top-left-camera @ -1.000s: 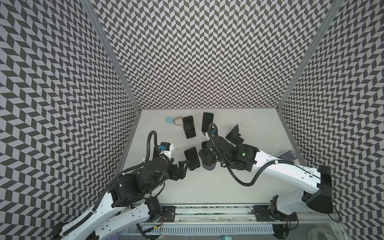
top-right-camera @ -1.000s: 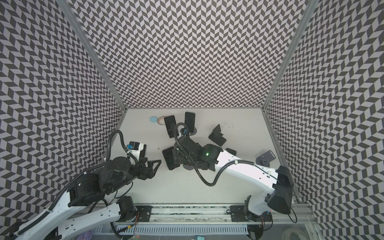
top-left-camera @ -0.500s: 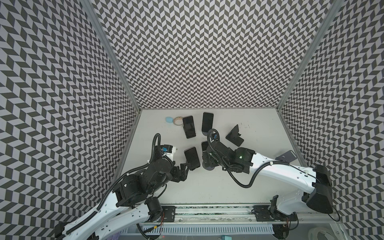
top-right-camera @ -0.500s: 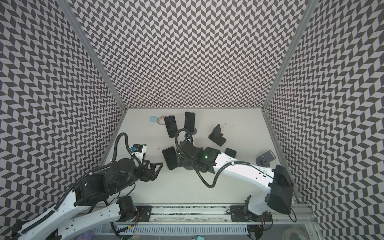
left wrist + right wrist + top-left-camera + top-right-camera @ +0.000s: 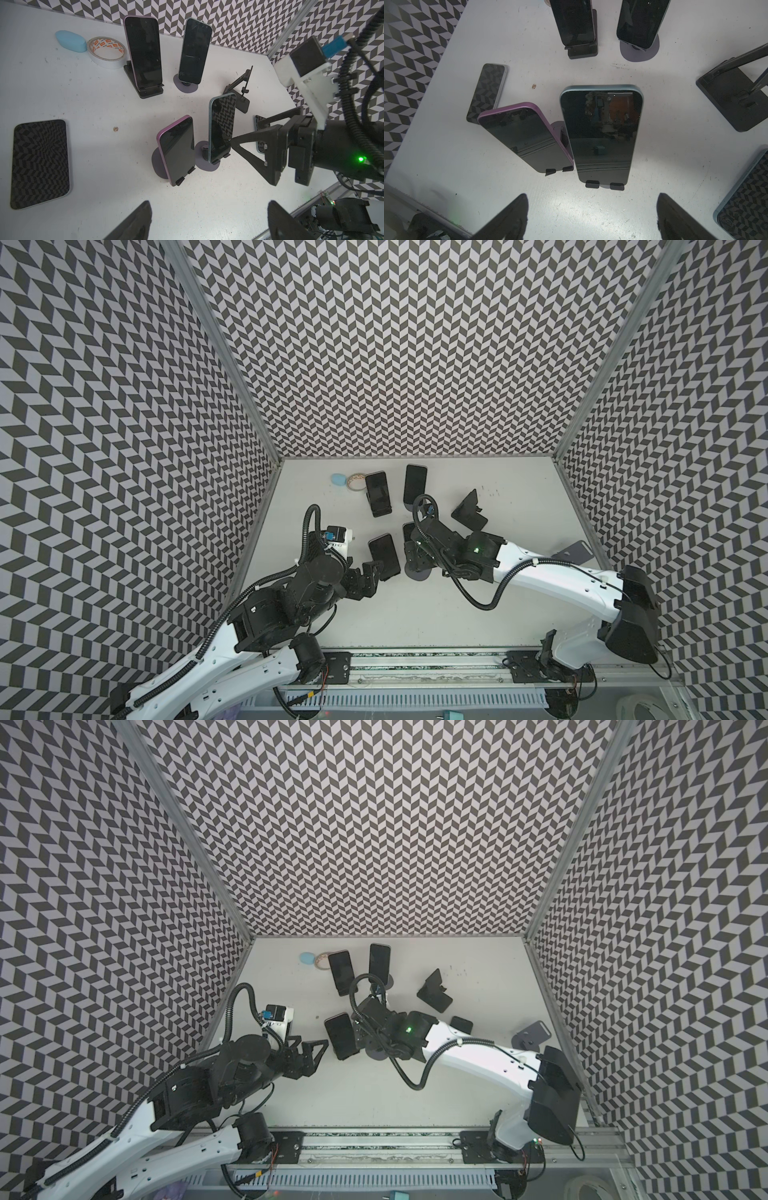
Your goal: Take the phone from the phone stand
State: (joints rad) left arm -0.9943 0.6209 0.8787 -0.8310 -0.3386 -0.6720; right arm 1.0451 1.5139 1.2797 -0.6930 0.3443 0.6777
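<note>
White-and-black left arm [image 5: 212,655] rises from the near left side, elbow folded, forearm angled toward centre. Its black two-finger left gripper [image 5: 208,202] sits low with the jaws parted and nothing between them. White-and-black right arm [image 5: 561,589] stretches from the near right side across to centre, wrist bent downward. Its black triangular-fingered right gripper [image 5: 591,195] has the jaws spread wide, gripping nothing.

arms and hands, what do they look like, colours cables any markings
Left arm and right arm: white shells, black joints, ribbed black cables looping outside. Right wrist shows a green light. Left hand and right hand: both black and triangular, no markings seen.
</note>
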